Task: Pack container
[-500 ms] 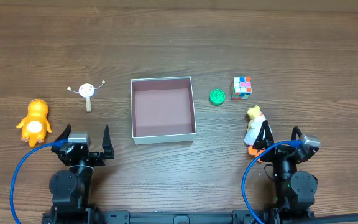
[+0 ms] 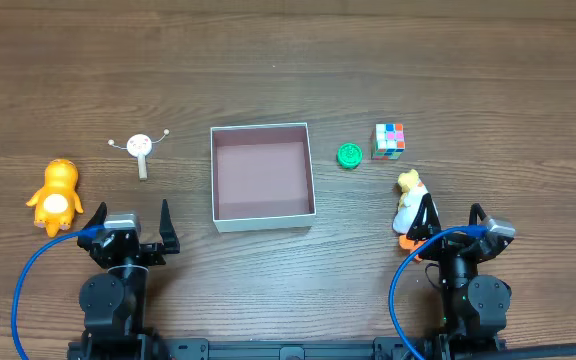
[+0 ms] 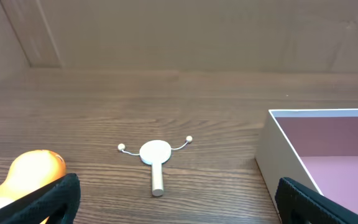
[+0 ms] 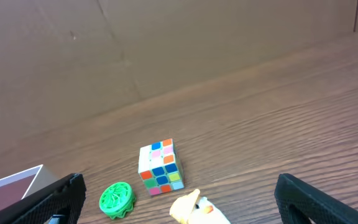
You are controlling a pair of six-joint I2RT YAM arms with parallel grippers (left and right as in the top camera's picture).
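Observation:
The container (image 2: 263, 178), a square white-walled box with a pink inside, sits mid-table and holds nothing. Its wall also shows at the right of the left wrist view (image 3: 272, 155), and a corner shows in the right wrist view (image 4: 11, 180). My left gripper (image 2: 131, 215) is open and empty, near the table's front, left of the box. In its wrist view (image 3: 179, 208) the jaws stand wide apart. My right gripper (image 2: 450, 215) is open and empty. A yellow-white bird toy (image 2: 409, 200) stands by its left finger and shows low between the jaws (image 4: 191, 210).
An orange toy animal (image 2: 56, 195) (image 3: 33, 171) lies at the far left. A white wooden rattle (image 2: 141, 148) (image 3: 155, 154) lies left of the box. A green disc (image 2: 349, 155) (image 4: 117, 198) and a colour cube (image 2: 389, 140) (image 4: 160, 166) lie to its right.
My left gripper has shifted slightly to the left. The right arm and all the objects have not moved.

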